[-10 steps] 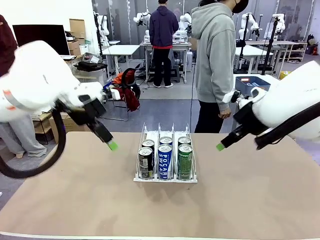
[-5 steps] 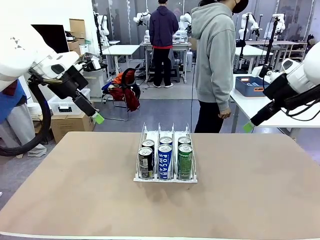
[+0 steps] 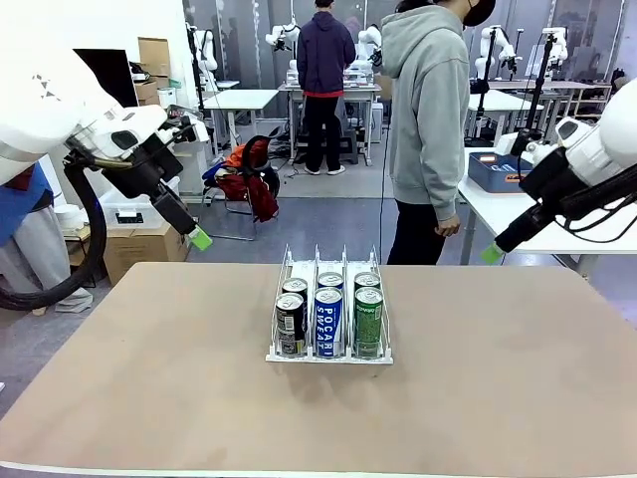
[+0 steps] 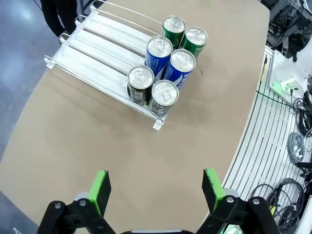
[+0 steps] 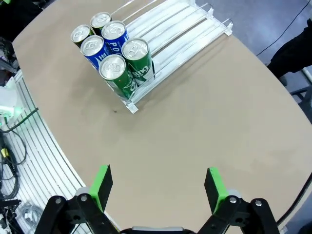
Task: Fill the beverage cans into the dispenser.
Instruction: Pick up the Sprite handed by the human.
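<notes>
Aloft, both arms angled downward: left gripper at ten o'clock of the dispenser, right gripper at two o'clock, both jaws spread, empty.

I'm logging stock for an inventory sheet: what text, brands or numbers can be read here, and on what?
"POCARI SWEAT": white letters down the front blue can in the dispenser's middle lane.
Front green can: white lettering, too blurred to read.
Front black can: label too small to read.
Nothing else is legible.
</notes>
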Motion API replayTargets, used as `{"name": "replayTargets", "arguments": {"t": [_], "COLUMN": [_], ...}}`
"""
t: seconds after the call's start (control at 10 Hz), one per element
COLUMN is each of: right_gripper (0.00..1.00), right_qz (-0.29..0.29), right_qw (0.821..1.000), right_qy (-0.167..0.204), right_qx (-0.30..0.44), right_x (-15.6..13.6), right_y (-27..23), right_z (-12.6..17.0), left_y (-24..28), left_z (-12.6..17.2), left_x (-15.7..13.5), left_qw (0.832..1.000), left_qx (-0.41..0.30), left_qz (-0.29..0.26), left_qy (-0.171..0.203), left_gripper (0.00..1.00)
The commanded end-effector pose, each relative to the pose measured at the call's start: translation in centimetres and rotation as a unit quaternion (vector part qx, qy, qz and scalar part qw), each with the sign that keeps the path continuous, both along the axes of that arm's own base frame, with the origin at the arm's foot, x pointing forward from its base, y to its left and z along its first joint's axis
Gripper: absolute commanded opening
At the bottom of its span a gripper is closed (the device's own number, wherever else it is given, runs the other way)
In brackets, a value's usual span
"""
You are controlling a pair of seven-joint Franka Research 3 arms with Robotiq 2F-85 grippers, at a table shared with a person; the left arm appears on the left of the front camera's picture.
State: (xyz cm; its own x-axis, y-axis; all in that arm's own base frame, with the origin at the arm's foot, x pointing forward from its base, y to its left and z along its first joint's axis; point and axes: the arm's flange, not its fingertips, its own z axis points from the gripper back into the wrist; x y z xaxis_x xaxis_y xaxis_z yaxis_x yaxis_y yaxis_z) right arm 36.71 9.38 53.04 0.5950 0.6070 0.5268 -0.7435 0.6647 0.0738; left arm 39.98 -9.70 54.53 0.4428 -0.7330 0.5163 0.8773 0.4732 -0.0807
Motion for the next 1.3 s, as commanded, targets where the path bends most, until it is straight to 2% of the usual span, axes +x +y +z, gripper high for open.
{"name": "replayTargets", "arguments": {"t": [0.0,0.3,0.6,0.9,1.0,1.2], "right_gripper": [1.00,1.00,1.00,1.00,1.00,1.00], "right_qz": [0.008,-0.004,-0.016,-0.041,-0.048,-0.044], "right_qw": [1.000,0.999,0.997,0.993,0.993,0.992], "right_qy": [-0.005,-0.039,-0.074,-0.106,-0.110,-0.105], "right_qx": [-0.006,-0.016,-0.011,0.013,0.016,0.047], "right_x": [0.7,2.2,3.7,4.7,4.8,5.1], "right_y": [-1.8,-2.3,-3.2,-4.1,-4.3,-4.8], "right_z": [4.8,10.4,15.2,17.8,18.2,18.5], "left_y": [1.1,2.1,2.7,2.7,2.8,3.3], "left_z": [4.1,9.2,12.9,14.2,14.4,14.3], "left_x": [0.8,1.9,1.5,1.3,1.2,1.2], "left_qw": [0.999,0.995,0.992,0.988,0.985,0.980], "left_qx": [-0.040,-0.096,-0.120,-0.135,-0.130,-0.142], "left_qz": [0.004,-0.026,-0.021,0.019,0.046,0.052], "left_qy": [0.011,0.015,-0.027,-0.075,-0.100,-0.130], "left_gripper": [1.00,1.00,1.00,1.00,1.00,1.00]}}
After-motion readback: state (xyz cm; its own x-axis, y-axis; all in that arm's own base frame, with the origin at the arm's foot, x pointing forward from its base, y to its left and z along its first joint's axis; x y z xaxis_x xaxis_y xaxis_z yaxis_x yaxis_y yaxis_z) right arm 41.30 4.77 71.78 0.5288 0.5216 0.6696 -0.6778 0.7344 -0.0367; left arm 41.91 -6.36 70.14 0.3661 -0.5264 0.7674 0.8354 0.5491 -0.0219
